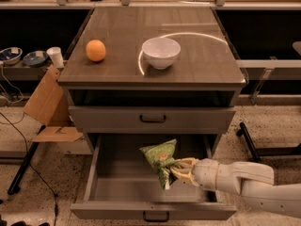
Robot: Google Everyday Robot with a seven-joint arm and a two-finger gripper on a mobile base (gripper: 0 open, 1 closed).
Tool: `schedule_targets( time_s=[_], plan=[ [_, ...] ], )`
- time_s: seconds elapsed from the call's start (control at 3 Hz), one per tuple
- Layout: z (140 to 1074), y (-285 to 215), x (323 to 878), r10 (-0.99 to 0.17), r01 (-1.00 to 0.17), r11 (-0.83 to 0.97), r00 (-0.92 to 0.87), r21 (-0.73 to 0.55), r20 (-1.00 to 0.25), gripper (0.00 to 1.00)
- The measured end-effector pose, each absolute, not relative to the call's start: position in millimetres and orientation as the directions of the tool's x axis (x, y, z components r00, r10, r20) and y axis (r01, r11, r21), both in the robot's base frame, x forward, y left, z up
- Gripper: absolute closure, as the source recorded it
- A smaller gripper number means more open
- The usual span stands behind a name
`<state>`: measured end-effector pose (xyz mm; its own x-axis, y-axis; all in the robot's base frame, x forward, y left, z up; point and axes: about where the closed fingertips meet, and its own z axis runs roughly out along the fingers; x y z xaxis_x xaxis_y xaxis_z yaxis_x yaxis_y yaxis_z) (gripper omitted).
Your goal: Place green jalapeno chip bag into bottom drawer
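The green jalapeno chip bag (pixel 159 158) is held over the open bottom drawer (pixel 117 192).
The bag's right edge is pinched by the end effector (pixel 178 169), at the drawer's right side.

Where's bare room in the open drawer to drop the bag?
Drawer floor is bare: the left half, from the left wall to the bag, and the front strip. The right side is crowded by the claw, shut on the bag, and its arm.
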<state>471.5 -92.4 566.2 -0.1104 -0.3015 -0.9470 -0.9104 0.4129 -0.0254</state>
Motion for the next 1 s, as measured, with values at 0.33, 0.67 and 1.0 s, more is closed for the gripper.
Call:
schedule_targets(
  time_s=[0.33,0.67,1.0],
  plan=[
    [537.5,-83.0,480.8,-0.321,-0.92,0.392,-0.111,-0.025,-0.94,1.0],
    [512.3,-81.1,484.9,-0.337,-0.917,0.399,-0.135,-0.011,-0.932,0.86],
    [493.5,-86.7,489.0,-0.36,-0.899,0.439,-0.184,0.008,-0.915,0.55]
  ],
)
